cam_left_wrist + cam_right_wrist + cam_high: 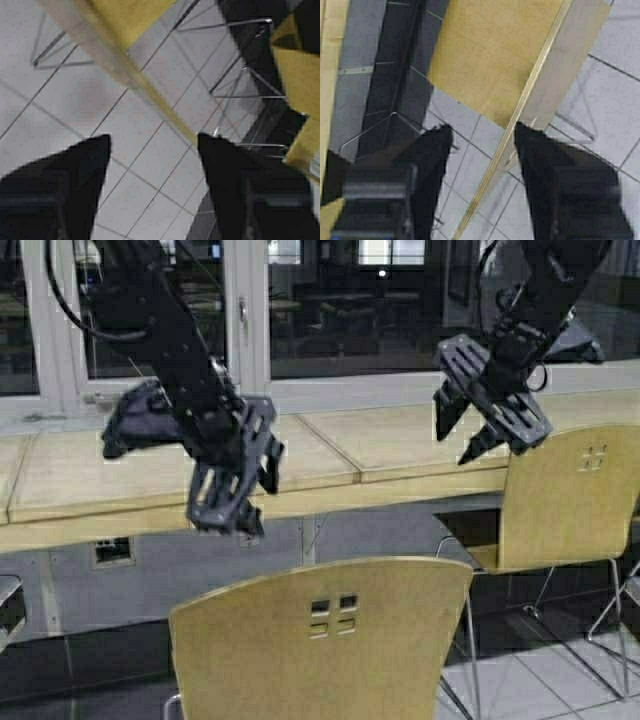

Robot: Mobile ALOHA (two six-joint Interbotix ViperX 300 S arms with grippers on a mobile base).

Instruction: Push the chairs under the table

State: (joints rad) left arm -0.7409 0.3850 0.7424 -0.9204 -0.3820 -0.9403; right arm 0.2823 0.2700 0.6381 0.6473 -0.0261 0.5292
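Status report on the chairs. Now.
Left gripper open above near chair. Right gripper open above right chair. Both chairs short of table. Nothing blocking.

1. No text, label, brand, number or sign can be read in any of the 3 views.
2. The chair backs carry only small square cutouts, not lettering.

My high camera looks forward and down over both arms at the worktop. Each wrist camera points down at a slant past its fingers onto a chair top and floor tiles.
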